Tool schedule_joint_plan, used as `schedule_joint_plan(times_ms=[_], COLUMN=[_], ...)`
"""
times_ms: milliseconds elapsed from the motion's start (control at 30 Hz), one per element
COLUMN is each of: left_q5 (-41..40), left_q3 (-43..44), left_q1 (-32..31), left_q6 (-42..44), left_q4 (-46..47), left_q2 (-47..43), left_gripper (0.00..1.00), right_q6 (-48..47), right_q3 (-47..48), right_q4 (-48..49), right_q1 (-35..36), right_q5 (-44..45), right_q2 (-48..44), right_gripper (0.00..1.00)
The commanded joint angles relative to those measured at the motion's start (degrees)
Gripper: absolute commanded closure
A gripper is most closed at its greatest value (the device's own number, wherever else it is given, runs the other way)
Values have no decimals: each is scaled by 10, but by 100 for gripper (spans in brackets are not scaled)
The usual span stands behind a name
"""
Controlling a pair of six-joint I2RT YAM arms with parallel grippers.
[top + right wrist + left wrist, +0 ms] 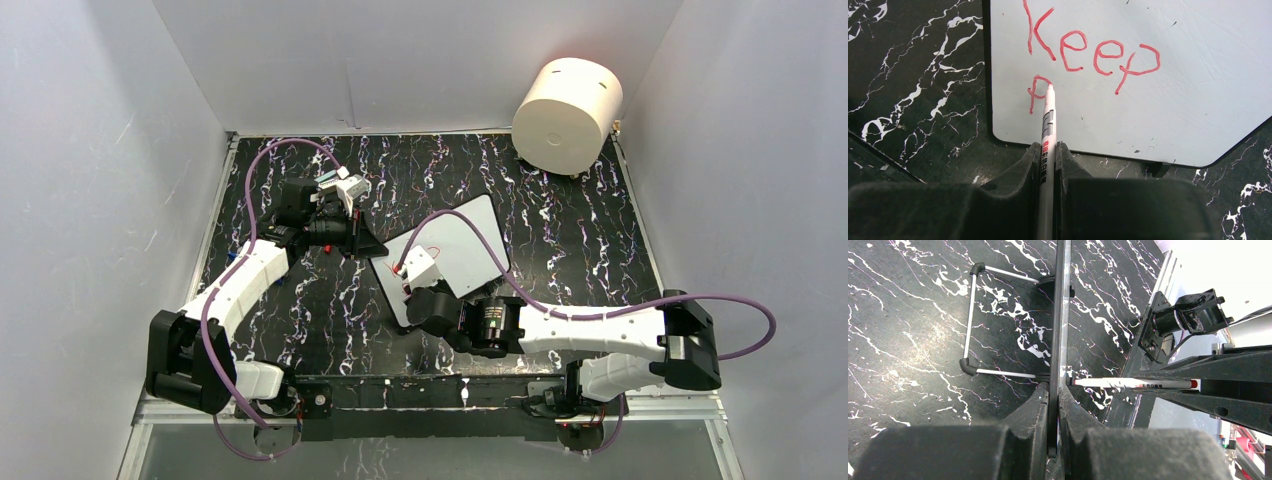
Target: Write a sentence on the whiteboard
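The whiteboard (470, 240) lies mid-table, white with a thin black rim. My left gripper (372, 243) is shut on its left edge; in the left wrist view the board (1058, 315) shows edge-on between the shut gripper (1053, 390). My right gripper (413, 290) is shut on a white marker (1048, 125), whose tip touches the board (1173, 100). Of the sentence (1093, 50), only the red word "Keep" and a "p" below it show. The marker also shows in the left wrist view (1133, 384), its tip at the board.
A cream cylinder (567, 112) stands at the back right corner. A wire stand (970, 315) sticks out from the board's back onto the black marbled table (580, 230). White walls close in the left, back and right sides.
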Motion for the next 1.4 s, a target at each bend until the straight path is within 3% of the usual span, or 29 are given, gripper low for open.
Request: schedule_joint_plan(times_ms=[0, 1367], left_q5=[-58, -58], left_q3=[-9, -9], left_q1=[-6, -6], left_q6=[19, 19], left_q4=[-41, -40], left_q2=[8, 10], left_gripper=[100, 100], right_q6=[13, 21], right_q3=[2, 17], right_q4=[8, 0], right_q1=[-1, -2], right_q5=[20, 45], right_q2=[-2, 29], right_gripper=[100, 100])
